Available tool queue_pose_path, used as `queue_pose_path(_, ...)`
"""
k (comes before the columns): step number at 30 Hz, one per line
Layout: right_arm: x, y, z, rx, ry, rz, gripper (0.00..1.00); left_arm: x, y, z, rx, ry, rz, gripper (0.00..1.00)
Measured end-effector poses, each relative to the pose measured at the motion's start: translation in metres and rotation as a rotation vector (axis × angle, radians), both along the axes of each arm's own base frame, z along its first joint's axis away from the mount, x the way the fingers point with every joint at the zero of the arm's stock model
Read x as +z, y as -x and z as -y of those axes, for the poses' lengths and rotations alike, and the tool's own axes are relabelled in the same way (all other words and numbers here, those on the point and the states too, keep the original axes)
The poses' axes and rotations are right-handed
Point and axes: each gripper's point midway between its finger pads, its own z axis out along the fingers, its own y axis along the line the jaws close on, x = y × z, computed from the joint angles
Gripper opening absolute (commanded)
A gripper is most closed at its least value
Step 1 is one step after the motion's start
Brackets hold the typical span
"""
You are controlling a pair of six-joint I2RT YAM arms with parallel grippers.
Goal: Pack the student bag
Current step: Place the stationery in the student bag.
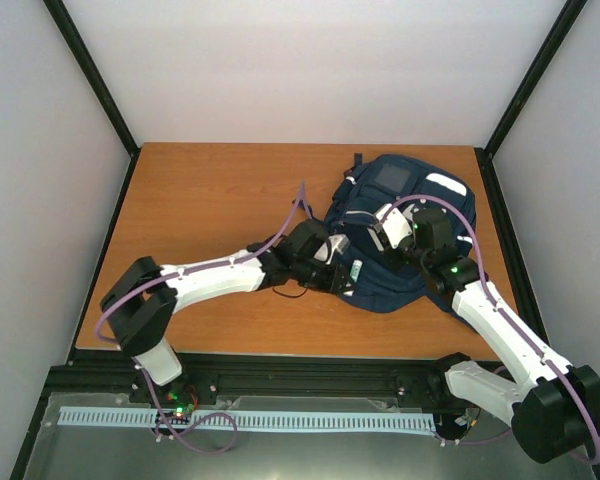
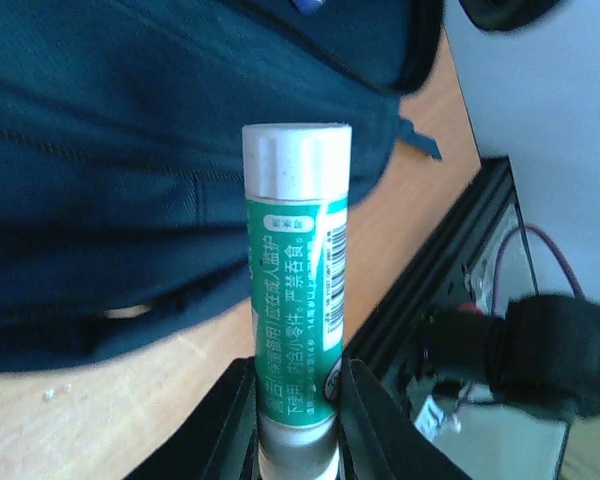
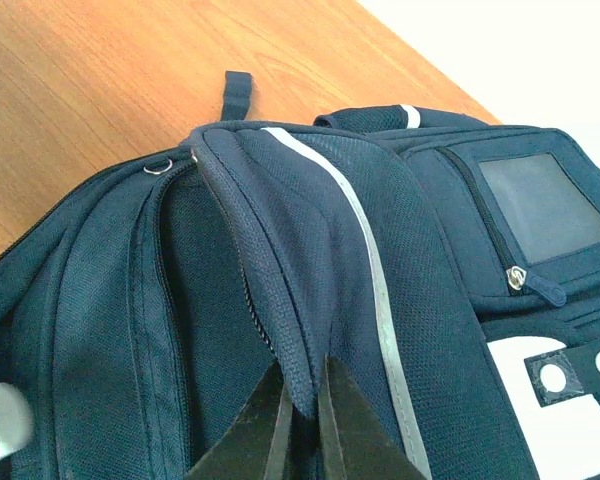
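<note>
The student bag (image 1: 365, 205), navy with pale stripes and a pale patch, lies on the table's right half. My left gripper (image 1: 342, 276) is at the bag's near-left edge, shut on a green tube (image 2: 295, 290) with a white cap and printed label. The tube stands out between the fingers, its cap clear of the bag's fabric (image 2: 130, 150). My right gripper (image 3: 302, 385) is shut on a fold of the bag's flap (image 3: 270, 260) next to an open zip, holding it raised. A blurred white cap end (image 3: 0, 425) shows at the lower left of the right wrist view.
The wooden table (image 1: 210, 200) is bare to the left of the bag. A black frame rail (image 1: 280, 355) runs along the near edge, also visible as a dark rail (image 2: 450, 260) close to the tube. White walls enclose the other sides.
</note>
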Motion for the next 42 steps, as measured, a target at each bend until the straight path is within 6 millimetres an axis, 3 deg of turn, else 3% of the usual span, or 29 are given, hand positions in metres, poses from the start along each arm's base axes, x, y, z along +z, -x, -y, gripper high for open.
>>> queue_pose_path(5,0.002,0.000,0.001,-0.002,-0.003,0.006,0.03,-0.016,-0.028,0.020,0.106,-0.028,-0.034,0.01)
queue_pose_path(13,0.003,-0.001,0.007,-0.023,-0.002,0.010,0.03,-0.024,-0.075,0.054,0.279,-0.047,-0.074,0.01)
queue_pose_path(21,0.003,-0.005,0.013,-0.054,0.001,0.014,0.03,-0.023,-0.094,0.068,0.396,-0.030,-0.129,0.01)
queue_pose_path(30,0.011,-0.005,0.013,-0.061,-0.008,0.013,0.03,-0.018,-0.098,0.070,0.458,0.001,-0.180,0.01)
queue_pose_path(34,0.037,-0.009,0.011,-0.059,-0.018,0.003,0.03,0.007,-0.098,0.064,0.486,0.029,-0.172,0.01)
queue_pose_path(40,0.064,-0.009,-0.006,-0.001,-0.077,-0.060,0.03,0.093,-0.102,0.042,0.535,0.183,-0.078,0.02)
queue_pose_path(42,0.069,-0.006,-0.011,0.020,-0.101,-0.064,0.03,0.108,-0.099,0.037,0.535,0.206,-0.074,0.02)
